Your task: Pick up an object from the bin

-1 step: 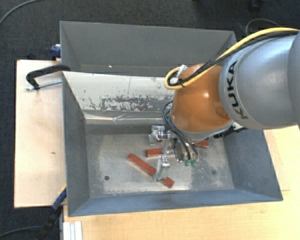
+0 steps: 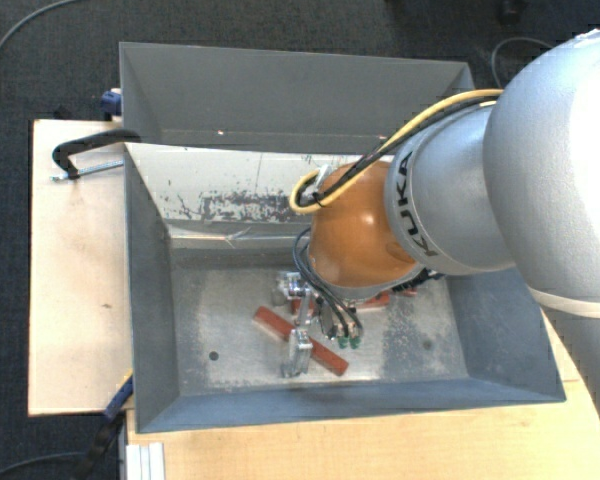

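The arm reaches in from the right and points steeply down, its orange cover hanging over the middle of the bin. The gripper is low at the floor, near the front wall, right over a red bar that lies flat and slants from left-rear to right-front. A red length shows on each side of the gripper. It looks like one bar passing under the tool, though it may be two short ones lying in line. Coming down on the middle makes sense, since the ends would balance in a lift. Whether the jaws are spread, pressed together or pinching the bar I cannot tell, as the tool's own metal hides the contact. Another red piece peeps out under the cover, to the right. Little else lies on the floor nearby, so nothing crowds the grasp. I judge the bar not yet lifted.
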